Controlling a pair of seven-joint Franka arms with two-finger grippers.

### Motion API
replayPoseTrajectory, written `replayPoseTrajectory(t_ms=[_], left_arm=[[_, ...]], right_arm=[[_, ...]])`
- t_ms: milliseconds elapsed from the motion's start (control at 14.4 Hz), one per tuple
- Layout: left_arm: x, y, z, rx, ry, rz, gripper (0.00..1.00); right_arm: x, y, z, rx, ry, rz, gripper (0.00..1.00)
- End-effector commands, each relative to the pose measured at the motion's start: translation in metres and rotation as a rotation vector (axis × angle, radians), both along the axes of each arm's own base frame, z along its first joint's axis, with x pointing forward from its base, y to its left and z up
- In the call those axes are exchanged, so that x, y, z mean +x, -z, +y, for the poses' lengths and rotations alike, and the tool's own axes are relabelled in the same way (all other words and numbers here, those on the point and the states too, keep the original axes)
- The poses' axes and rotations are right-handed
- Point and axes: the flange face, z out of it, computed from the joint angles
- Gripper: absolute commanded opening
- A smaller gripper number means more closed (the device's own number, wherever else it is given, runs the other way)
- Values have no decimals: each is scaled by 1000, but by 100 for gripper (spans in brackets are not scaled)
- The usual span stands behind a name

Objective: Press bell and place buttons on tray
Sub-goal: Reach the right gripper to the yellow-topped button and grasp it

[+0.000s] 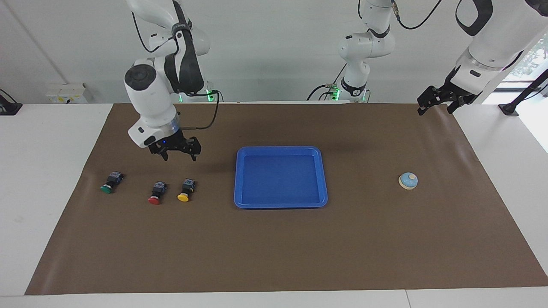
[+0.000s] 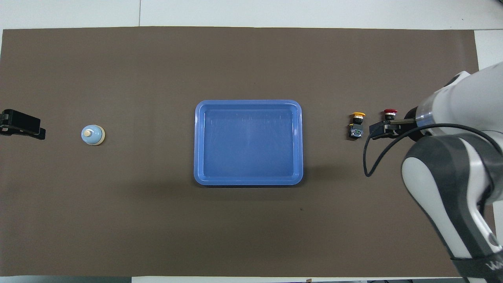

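So at this point I had the right gripper [image 1: 179, 155] up in the air over the mat [image 1: 274, 248], above the red button [image 1: 156, 193] and the yellow button [image 1: 185, 191], fingers spread apart and nothing in them. From the overhead view its body covered most of the red one, only the cap poking out. With the tray [image 1: 324, 179] as the middle of the clock in the facing view, all three buttons sat out around 9 o'clock: yellow closest to the tray, then red, then the green button [image 1: 110, 182] out toward the right arm's end. All three were lying on their sides on the mat. The bell [image 1: 408, 181] sat at 3 o'clock, well apart from the tray. The left gripper [image 1: 436, 106] waited up near 2 o'clock over the mat's corner, open and empty too.
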Motion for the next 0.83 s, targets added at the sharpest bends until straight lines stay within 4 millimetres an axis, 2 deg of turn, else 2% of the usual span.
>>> replayPoseTrajectory(t_ms=[0, 208, 347, 556, 625, 764], left_arm=[[-7, -1, -2, 0, -9, -3, 100], [-7, -2, -4, 1, -3, -6, 100], [-5, -3, -8, 2, 2, -17, 100], [-5, -4, -19, 6, 5, -21, 100], [-4, -4, -19, 6, 5, -27, 100], [-3, -4, -19, 6, 3, -34, 100]], right_arm=[[-3, 41, -7, 8, 23, -35, 100], [9, 83, -12, 11, 40, -41, 100], [12, 97, -14, 11, 43, -41, 100], [15, 113, -16, 13, 61, -45, 91], [15, 113, -14, 13, 69, -42, 79], [14, 113, -14, 13, 75, -41, 11]])
